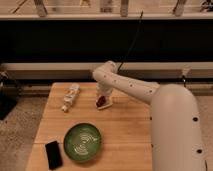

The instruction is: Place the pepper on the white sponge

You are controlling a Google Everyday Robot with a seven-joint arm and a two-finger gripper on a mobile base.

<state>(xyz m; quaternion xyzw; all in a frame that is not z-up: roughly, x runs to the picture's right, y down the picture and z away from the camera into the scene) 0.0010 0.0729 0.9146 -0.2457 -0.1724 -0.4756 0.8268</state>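
A small dark red pepper (101, 100) lies on a pale white sponge (105, 105) near the back middle of the wooden table (125, 130). My gripper (102, 93) hangs at the end of the white arm, directly over the pepper and sponge, at or just above the pepper. Whether it touches the pepper cannot be made out.
A pale bottle-like object (70, 97) lies on its side at the back left. A green plate (82, 141) sits at the front middle, with a black phone (53, 154) to its left near the front edge. My white arm (170, 120) covers the table's right side.
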